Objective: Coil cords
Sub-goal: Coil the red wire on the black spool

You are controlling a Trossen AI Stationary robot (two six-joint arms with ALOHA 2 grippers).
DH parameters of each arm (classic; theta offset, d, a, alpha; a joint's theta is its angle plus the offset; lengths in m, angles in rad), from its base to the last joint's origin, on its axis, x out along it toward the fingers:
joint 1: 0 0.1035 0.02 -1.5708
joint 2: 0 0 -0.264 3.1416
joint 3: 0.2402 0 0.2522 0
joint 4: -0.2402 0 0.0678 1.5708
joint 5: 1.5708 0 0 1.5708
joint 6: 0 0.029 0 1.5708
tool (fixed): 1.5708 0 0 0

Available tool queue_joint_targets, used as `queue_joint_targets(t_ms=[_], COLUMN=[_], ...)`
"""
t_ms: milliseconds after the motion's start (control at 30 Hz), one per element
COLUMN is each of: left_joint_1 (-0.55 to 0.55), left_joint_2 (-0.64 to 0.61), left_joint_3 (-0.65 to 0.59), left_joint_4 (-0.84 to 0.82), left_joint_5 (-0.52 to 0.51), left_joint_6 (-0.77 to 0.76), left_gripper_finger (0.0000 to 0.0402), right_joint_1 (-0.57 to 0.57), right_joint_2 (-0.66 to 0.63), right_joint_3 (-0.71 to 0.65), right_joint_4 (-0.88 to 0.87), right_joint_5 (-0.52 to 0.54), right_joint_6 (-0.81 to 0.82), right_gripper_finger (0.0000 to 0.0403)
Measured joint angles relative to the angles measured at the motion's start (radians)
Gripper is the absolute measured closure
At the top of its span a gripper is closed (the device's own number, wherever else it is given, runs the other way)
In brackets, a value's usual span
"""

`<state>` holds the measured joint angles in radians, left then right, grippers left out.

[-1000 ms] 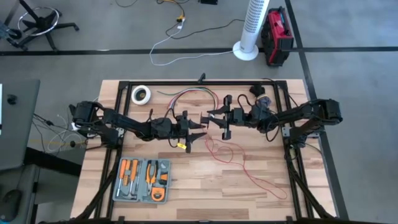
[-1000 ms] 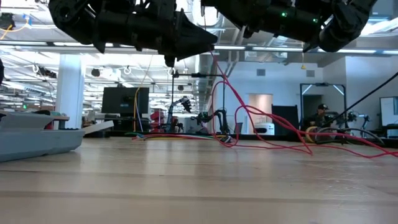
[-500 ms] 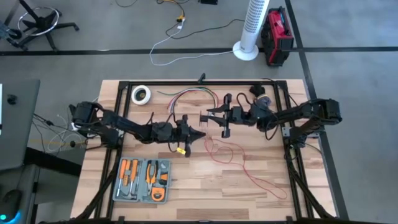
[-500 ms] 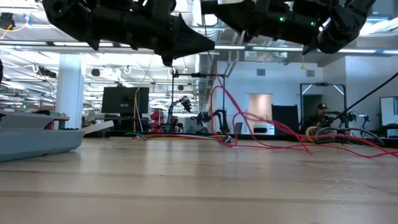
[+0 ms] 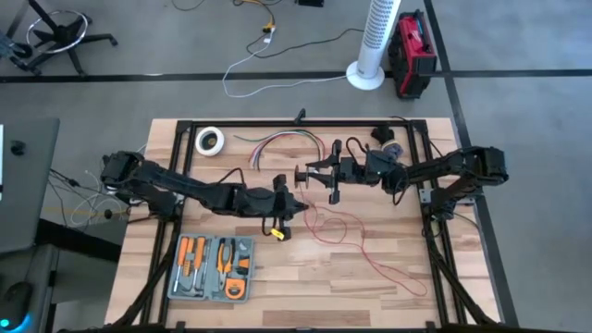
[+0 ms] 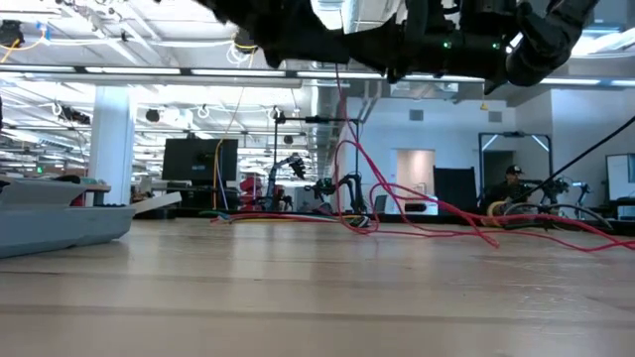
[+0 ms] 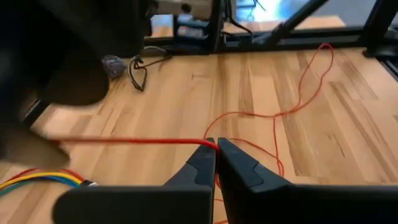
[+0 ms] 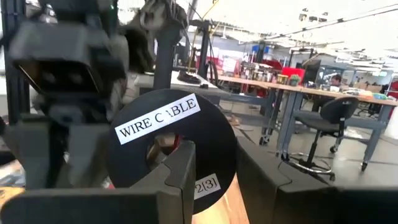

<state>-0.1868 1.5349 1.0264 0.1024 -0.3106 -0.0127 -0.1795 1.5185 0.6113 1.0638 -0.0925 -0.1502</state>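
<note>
Left end effector pinched shut on the red wire, holding it taut. Right end effector clamped on the spool, up near the tabletop middle. Rest of wire lying loose on the wood, running toward the right front. Probably one tangle in there, hard to see. Could snag and snap under pull, or slip out of the pinch.
</note>
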Motion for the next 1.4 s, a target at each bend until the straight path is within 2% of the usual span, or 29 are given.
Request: queue_joint_targets(t_ms=[133, 433, 800, 1133, 1400], left_joint_1=[-0.020, -0.053, -0.053, -0.051, -0.037], left_joint_2=[0.000, 0.000, 0.000, 0.000, 0.000], left_joint_3=[0.090, 0.285, 0.487, 0.526, 0.526], left_joint_4=[-0.153, -0.481, -0.808, -0.797, -0.801], left_joint_5=[-0.015, -0.156, -0.244, -0.252, -0.256], left_joint_6=[0.005, 0.027, 0.081, 0.223, 0.226], left_gripper_finger=[0.0401, 0.0401, 0.0401, 0.0401, 0.0401], right_joint_1=[-0.003, 0.005, 0.010, 0.009, 0.009], right_joint_2=[0.000, -0.001, -0.002, -0.001, -0.001], right_joint_3=[0.000, 0.001, 0.001, 0.001, 0.001], right_joint_4=[-0.036, -0.099, -0.129, -0.179, -0.193], right_joint_5=[-0.002, -0.013, -0.094, -0.138, -0.147], right_joint_6=[-0.016, -0.043, -0.042, -0.042, -0.042], right_gripper_finger=[0.0300, 0.0301, 0.0302, 0.0311, 0.0362])
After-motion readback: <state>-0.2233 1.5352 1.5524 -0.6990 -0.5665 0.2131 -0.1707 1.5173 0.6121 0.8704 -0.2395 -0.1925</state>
